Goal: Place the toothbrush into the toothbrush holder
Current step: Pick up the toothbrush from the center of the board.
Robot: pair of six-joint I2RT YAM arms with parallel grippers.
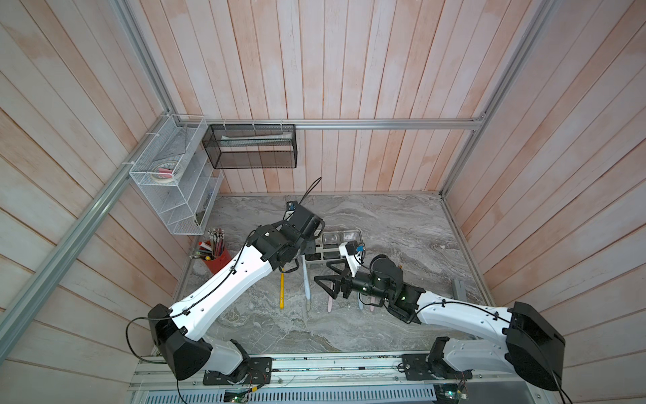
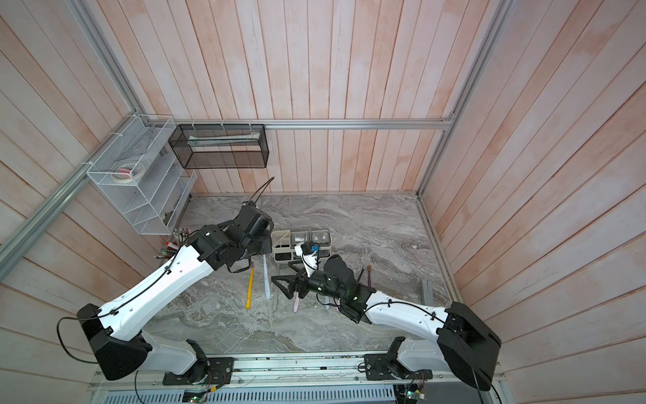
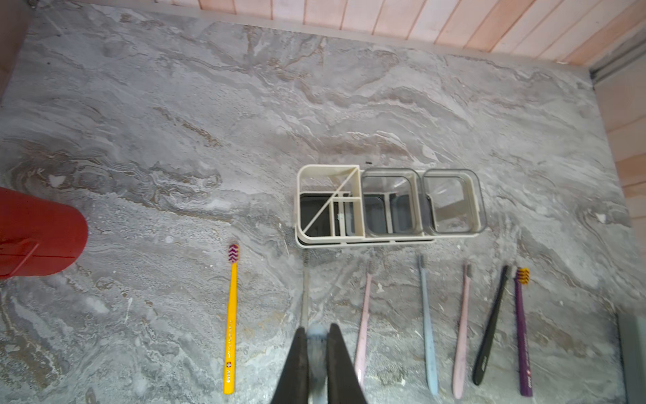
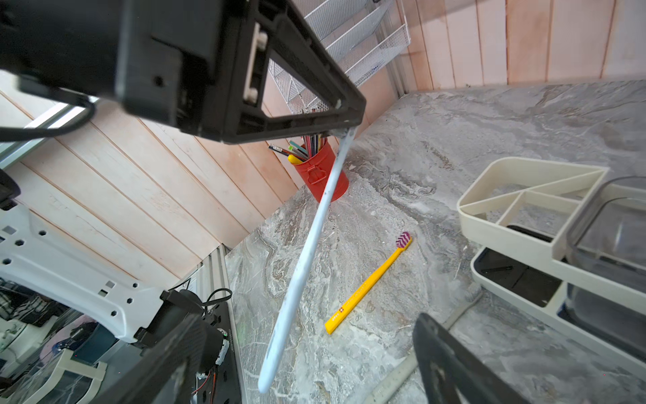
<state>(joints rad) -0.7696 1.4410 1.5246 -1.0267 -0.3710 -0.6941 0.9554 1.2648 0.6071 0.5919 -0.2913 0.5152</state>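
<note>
My left gripper point(image 3: 317, 328) is shut on a light blue toothbrush point(image 4: 307, 252) near its head, and the handle hangs down above the table. In both top views this toothbrush point(image 1: 307, 283) point(image 2: 266, 280) shows just in front of the toothbrush holder point(image 1: 332, 245) point(image 2: 283, 245), a white caddy with slots and two clear cups point(image 3: 451, 203), partly covered by the arms. My right gripper point(image 1: 323, 274) point(image 4: 309, 320) stands open beside the hanging handle and holds nothing.
Several toothbrushes lie in a row before the holder: yellow point(image 3: 230, 321), grey point(image 3: 306, 290), pink point(image 3: 363, 314), blue point(image 3: 428, 325), pink, black point(image 3: 491, 325), purple point(image 3: 522, 332). A red cup of pencils point(image 1: 218, 260) stands at the left wall. A white wire rack point(image 1: 174, 175) hangs above it.
</note>
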